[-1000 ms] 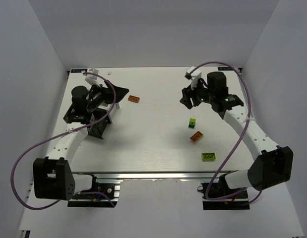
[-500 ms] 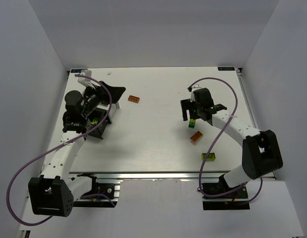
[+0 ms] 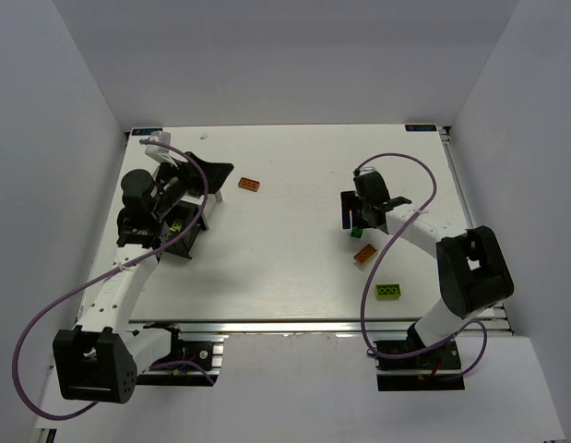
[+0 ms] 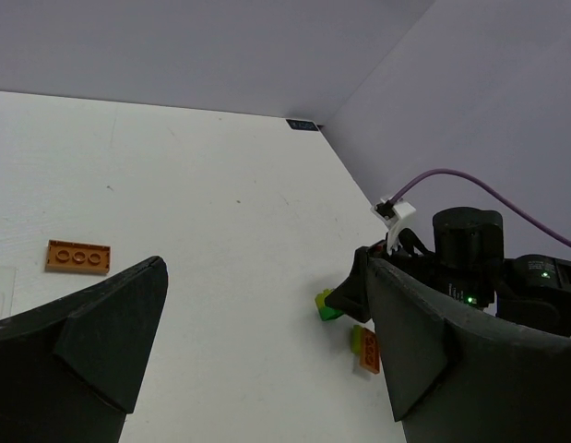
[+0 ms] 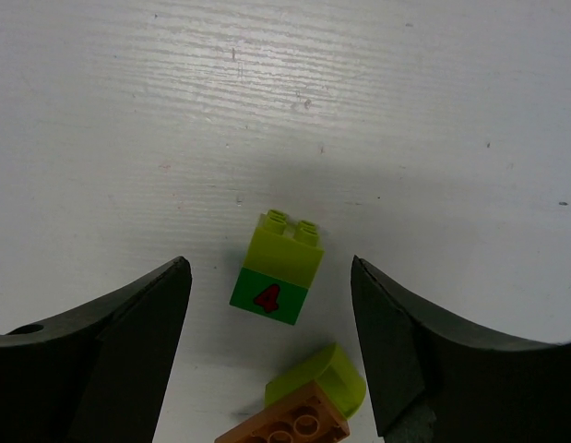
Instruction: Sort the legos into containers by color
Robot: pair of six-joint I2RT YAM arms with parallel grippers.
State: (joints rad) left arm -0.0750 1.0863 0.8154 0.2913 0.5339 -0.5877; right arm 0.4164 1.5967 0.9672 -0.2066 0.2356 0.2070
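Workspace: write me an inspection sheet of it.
Surface: white table, lightly scuffed.
Job's things: orange plate; marked brick, lime over green; orange-lime brick; lime brick; black box, partly hidden under the left arm.
Clutter: nothing seen.
Claws: left claw open, above the table; right claw open, straddling the marked brick without touching.
Cables: purple cable looped from each arm.
Surroundings: plain grey walls.
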